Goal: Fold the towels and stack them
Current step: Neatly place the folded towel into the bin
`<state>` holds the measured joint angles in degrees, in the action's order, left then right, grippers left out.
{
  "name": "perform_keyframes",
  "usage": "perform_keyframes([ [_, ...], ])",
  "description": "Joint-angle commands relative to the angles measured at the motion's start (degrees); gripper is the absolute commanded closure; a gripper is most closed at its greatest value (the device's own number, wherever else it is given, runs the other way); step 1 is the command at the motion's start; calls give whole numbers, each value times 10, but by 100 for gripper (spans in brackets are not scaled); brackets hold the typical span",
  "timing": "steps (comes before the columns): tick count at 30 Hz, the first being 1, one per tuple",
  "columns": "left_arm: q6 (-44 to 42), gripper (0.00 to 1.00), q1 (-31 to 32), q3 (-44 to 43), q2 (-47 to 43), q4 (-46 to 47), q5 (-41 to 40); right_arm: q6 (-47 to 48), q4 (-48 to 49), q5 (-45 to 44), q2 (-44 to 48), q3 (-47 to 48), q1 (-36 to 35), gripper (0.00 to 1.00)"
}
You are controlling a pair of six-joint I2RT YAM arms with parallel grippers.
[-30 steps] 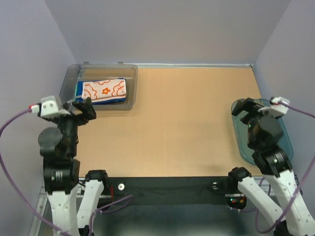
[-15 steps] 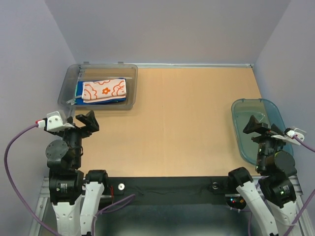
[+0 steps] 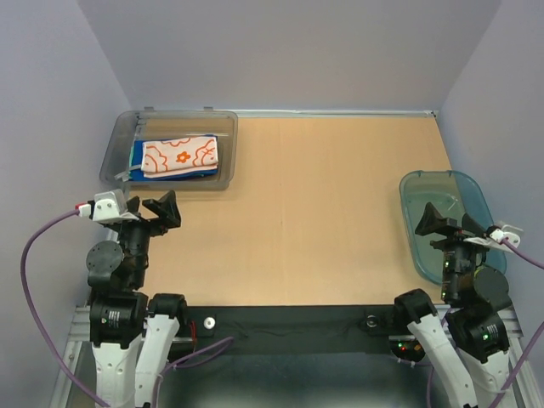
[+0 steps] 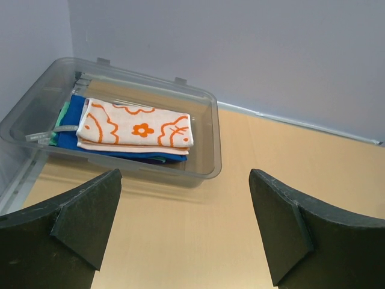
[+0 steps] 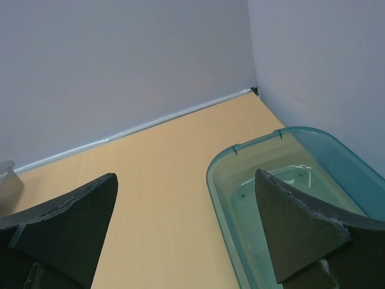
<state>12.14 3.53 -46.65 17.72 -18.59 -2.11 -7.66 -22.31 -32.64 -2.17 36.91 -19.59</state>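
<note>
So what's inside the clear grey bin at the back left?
A folded stack: the white orange-flowered towel on top, the blue towel under it, a green edge at the side. The top towel covers most of the rest.

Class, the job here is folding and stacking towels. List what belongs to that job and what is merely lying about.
Belongs to the job:
flowered towel
blue towel beneath it

Just lying about:
grey bin, which holds those towels
teal basket
</note>
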Motion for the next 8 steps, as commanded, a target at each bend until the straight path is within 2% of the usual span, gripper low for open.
perform_keyframes([
  [1,0,1,8,17,-15,46,-10,18,17,15,-3,9,-2,0],
  [8,-3,1,13,23,-14,52,-4,28,20,24,-25,19,-2,0],
])
